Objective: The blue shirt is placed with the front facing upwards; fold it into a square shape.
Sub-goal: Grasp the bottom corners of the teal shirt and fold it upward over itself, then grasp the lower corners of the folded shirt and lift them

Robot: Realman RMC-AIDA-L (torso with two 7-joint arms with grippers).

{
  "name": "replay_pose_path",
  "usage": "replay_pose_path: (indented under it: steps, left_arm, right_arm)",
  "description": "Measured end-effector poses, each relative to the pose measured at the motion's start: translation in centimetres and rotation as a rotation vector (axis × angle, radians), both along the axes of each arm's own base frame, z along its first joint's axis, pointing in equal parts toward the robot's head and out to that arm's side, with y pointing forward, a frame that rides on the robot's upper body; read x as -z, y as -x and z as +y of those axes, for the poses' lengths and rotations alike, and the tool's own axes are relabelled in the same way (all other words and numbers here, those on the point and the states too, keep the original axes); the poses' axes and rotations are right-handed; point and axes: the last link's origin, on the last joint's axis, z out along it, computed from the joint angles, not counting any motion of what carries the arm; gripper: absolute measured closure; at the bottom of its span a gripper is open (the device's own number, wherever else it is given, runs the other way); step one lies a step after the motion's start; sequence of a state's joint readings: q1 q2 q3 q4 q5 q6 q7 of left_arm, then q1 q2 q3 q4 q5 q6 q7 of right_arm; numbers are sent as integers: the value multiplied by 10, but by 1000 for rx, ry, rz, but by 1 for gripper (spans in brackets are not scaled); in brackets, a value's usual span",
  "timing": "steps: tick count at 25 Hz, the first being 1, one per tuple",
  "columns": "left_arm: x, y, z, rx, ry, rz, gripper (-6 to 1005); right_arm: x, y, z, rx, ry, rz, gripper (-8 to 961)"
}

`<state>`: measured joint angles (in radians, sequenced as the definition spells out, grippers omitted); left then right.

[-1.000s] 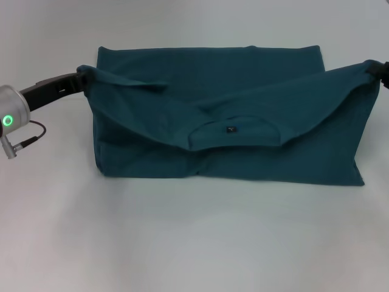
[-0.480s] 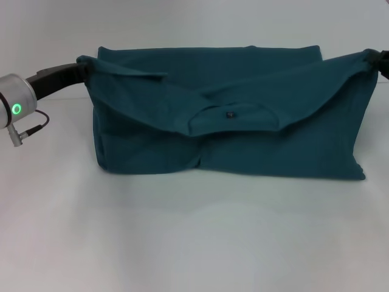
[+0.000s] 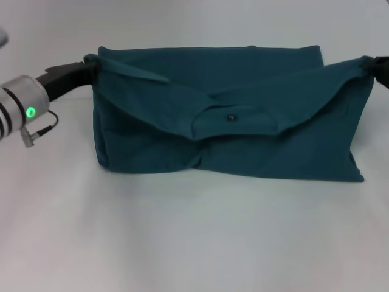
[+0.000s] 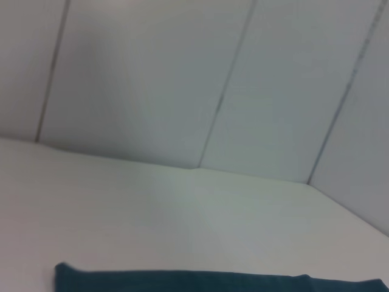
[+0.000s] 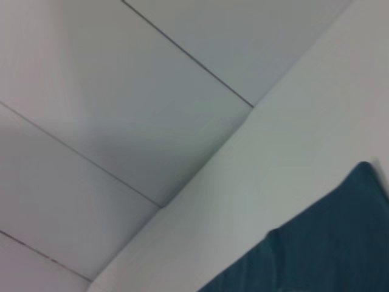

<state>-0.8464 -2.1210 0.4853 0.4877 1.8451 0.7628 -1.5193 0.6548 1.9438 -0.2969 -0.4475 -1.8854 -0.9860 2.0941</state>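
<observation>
Left tool (image 3: pixel 85 70) and right tool (image 3: pixel 375 66) each pinch a shoulder corner of the blue shirt (image 3: pixel 231 131), holding it taut for folding.

Open white table (image 3: pixel 182 243) in front of the blue shirt (image 3: pixel 243 152) for my pincers to pass, bare strip behind the shirt up to the panelled wall (image 4: pixel 182 79), shirt itself the only obstacle, spanning between my arms

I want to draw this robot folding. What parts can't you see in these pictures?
- Right hand: head view, almost all cut off by the picture edge.
- Left hand: head view, tips buried in the blue shirt.
- Shirt's chest: head view, folded inside.
- Both wrist views: only shirt edges and wall panels.
</observation>
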Motion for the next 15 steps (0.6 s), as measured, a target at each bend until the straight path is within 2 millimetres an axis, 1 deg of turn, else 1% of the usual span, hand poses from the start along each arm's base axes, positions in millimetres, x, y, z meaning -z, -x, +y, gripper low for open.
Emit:
replay_pose_path:
  steps: [2, 6, 8, 12, 14, 15]
  left_arm:
    - [8, -3, -3, 29, -7, 28, 955]
    - [13, -5, -5, 43, -7, 44, 934]
    - [13, -4, -5, 44, -9, 48, 923]
    - [9, -1, -5, 40, -18, 54, 845]
    - [2, 8, -11, 43, 5, 67, 806]
    - [1, 14, -18, 49, 48, 76, 786]
  right_arm:
    - [5, -1, 0, 6, 7, -9, 896]
    - [9, -1, 0, -1, 19, -41, 896]
    - [9, 0, 1, -4, 25, -58, 812]
    - [5, 2, -1, -53, 40, -120, 637]
    - [2, 4, -5, -113, 65, -183, 542]
    - [1, 5, -9, -149, 87, -221, 494]
